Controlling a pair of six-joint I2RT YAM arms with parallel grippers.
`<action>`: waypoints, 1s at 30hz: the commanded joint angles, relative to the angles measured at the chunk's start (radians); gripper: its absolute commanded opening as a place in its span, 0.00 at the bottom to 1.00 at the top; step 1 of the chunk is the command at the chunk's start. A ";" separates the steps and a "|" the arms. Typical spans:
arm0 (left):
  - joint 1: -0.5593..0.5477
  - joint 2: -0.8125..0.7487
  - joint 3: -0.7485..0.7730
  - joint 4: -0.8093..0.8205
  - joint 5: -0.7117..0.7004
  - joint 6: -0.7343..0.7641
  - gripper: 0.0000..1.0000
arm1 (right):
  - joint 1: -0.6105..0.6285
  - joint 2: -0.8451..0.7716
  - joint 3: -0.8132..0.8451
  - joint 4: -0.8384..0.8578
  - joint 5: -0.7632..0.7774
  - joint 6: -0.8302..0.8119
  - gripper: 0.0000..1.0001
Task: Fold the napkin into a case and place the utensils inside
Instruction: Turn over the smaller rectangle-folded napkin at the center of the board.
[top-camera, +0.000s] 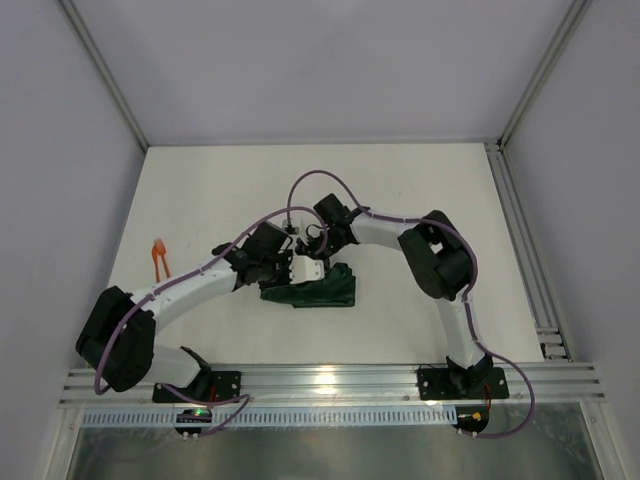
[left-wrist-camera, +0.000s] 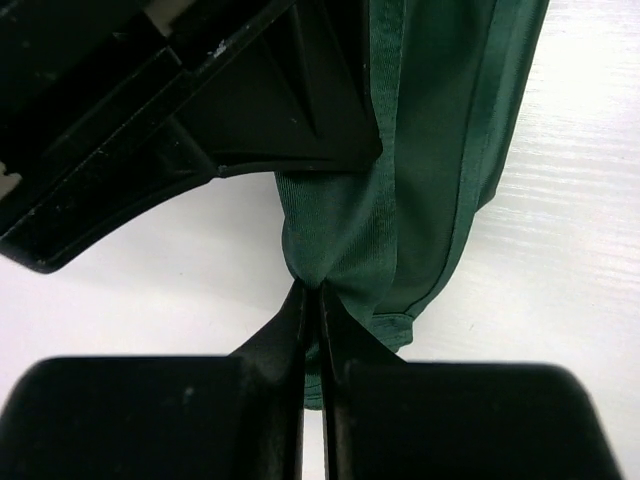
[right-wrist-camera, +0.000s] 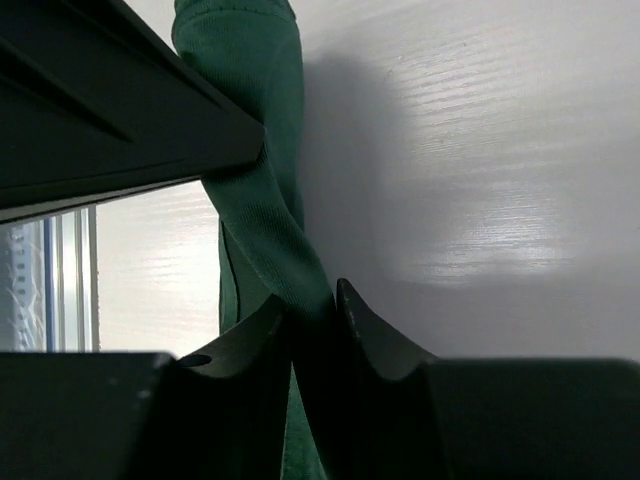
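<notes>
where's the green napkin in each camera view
top external: napkin lies bunched near the middle of the white table.
left wrist: it fills the centre to upper right, and its lower tip is pinched in the left hand.
right wrist: it is a narrow strip running from top left down into the right hand.
shared landmark: the white table under the cloth shows in all three.

Top cam: overhead from near edge, faces down at table (top-camera: 420, 190). Wrist cams: v. close; all share napkin (left-wrist-camera: 440, 150).
</notes>
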 joint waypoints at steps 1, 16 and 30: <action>-0.003 -0.026 -0.007 0.096 -0.022 -0.033 0.00 | 0.013 -0.008 0.015 0.029 0.027 0.076 0.25; 0.040 -0.156 0.118 -0.020 0.013 -0.189 0.57 | 0.010 -0.325 -0.174 0.094 0.585 0.251 0.04; 0.294 -0.258 0.122 0.004 -0.091 -0.313 0.71 | 0.025 -0.456 -0.318 0.100 1.706 0.205 0.04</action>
